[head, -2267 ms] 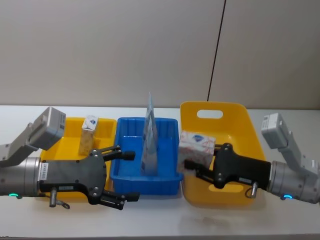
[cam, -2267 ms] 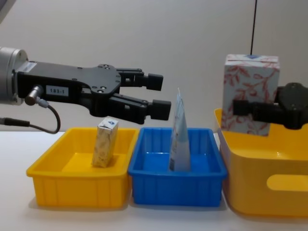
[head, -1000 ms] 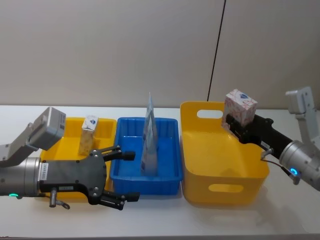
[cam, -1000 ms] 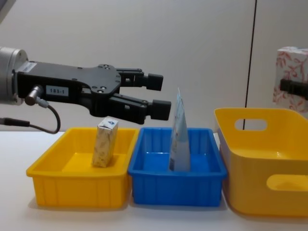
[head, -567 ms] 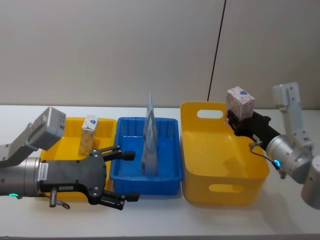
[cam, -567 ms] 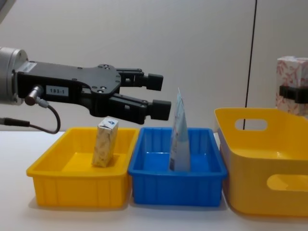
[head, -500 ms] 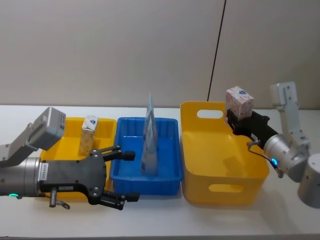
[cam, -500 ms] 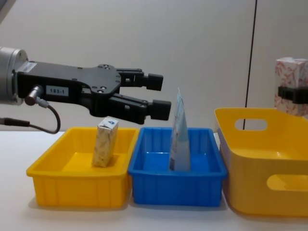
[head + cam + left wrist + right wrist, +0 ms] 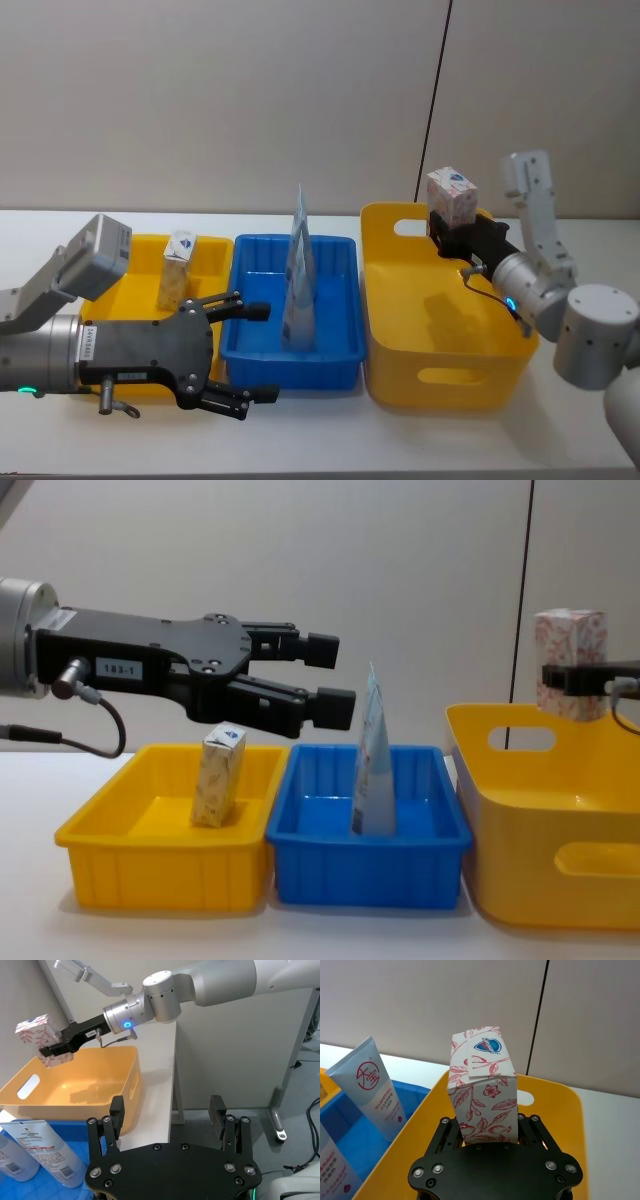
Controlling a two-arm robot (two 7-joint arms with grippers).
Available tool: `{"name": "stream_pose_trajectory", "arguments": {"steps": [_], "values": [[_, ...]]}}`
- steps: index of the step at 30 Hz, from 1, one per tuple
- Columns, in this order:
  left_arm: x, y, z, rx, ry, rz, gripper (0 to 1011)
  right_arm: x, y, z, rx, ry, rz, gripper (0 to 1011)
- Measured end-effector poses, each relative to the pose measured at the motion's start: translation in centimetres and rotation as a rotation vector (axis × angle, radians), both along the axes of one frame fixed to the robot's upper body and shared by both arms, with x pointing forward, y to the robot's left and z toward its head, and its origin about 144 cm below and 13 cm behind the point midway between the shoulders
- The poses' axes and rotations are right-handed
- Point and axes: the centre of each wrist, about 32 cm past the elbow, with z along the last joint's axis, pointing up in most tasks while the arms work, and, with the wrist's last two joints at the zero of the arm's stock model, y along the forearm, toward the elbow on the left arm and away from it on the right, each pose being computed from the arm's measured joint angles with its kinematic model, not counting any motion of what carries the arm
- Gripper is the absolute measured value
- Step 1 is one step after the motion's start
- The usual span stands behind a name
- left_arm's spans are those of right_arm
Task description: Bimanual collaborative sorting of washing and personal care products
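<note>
My right gripper is shut on a white box with red floral print, held upright above the far rim of the big yellow bin. The box hangs above the bin in the chest view, and shows as box and box in the wrist views. My left gripper stands open and empty over the near edge of the blue tray. A pale blue tube stands upright in that tray. A beige carton stands in the yellow tray.
The two trays and the big bin stand in a row on a white table. A dark seam between panels runs down the grey wall behind the bin. The table's right edge drops off beside the bin.
My right gripper carried the floral box from above the bin's front back and a little to the right, then slightly left over the bin's far rim. The left arm stayed still.
</note>
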Motion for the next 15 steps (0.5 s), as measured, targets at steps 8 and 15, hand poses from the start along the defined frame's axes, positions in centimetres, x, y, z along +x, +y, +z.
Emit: {"name": "stream_pose_trajectory", "arguments": {"steps": [8, 15], "values": [[0.0, 0.0, 0.0, 0.0, 0.0, 0.0, 1001, 1.1, 1.1, 0.0, 0.004, 0.01, -0.013, 363], [0.0, 0.0, 0.0, 0.0, 0.0, 0.0, 1001, 1.6, 1.7, -0.3, 0.008, 0.016, -0.029, 362]]}}
